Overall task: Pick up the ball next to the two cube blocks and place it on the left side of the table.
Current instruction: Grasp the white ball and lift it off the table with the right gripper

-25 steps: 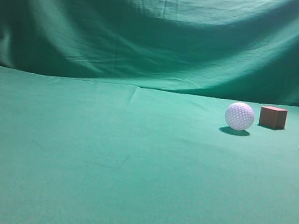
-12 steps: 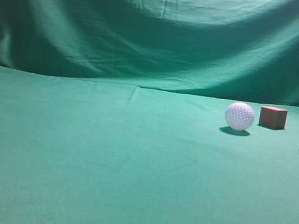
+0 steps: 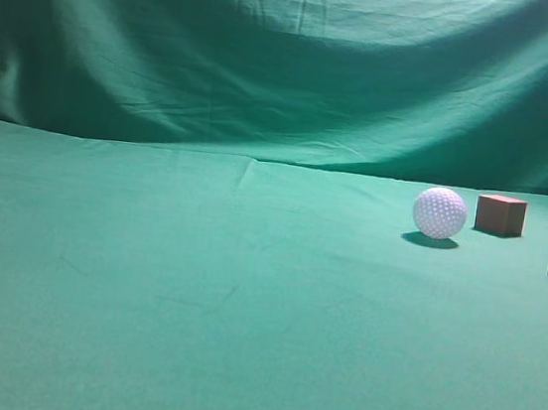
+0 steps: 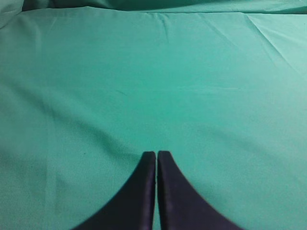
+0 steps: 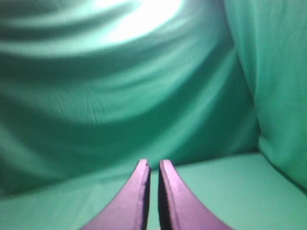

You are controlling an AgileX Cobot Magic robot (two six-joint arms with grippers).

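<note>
Over the last second nothing on the table had moved: the small white dimpled golf ball (image 3: 439, 212) rested on the green-cloth table (image 3: 193, 295) just left of the two reddish-brown cube blocks (image 3: 501, 215), while my left gripper (image 4: 156, 154) and right gripper (image 5: 153, 164) stayed clenched and empty, so the pick had not begun.

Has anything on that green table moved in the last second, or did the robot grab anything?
Nothing on the table visibly changed. The ball sits in the same spot on the table, just left of the two cube blocks, and neither arm shows in the exterior view. The left gripper and right gripper have their jaws nearly together with nothing between them.
</note>
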